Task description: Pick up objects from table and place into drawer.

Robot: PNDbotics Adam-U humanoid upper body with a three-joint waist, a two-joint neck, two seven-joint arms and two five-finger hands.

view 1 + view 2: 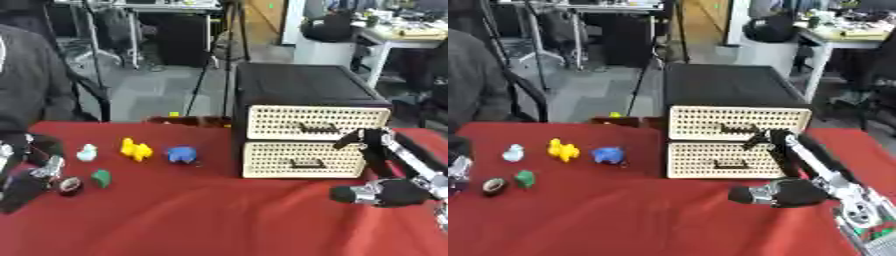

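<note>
My right hand [785,192] hangs fingers relaxed, holding nothing, just in front of the drawer unit [302,140], both drawers shut. Toys sit well left of the unit: blue toy [181,154] nearest, yellow toy [136,149] beyond. My left hand [31,177], also empty and uncurled, is closer to them.

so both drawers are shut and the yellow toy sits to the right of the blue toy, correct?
Not quite. Both drawers are shut, but the yellow toy sits to the left of the blue toy, not the right. The left eye view shows it clearly.
</note>
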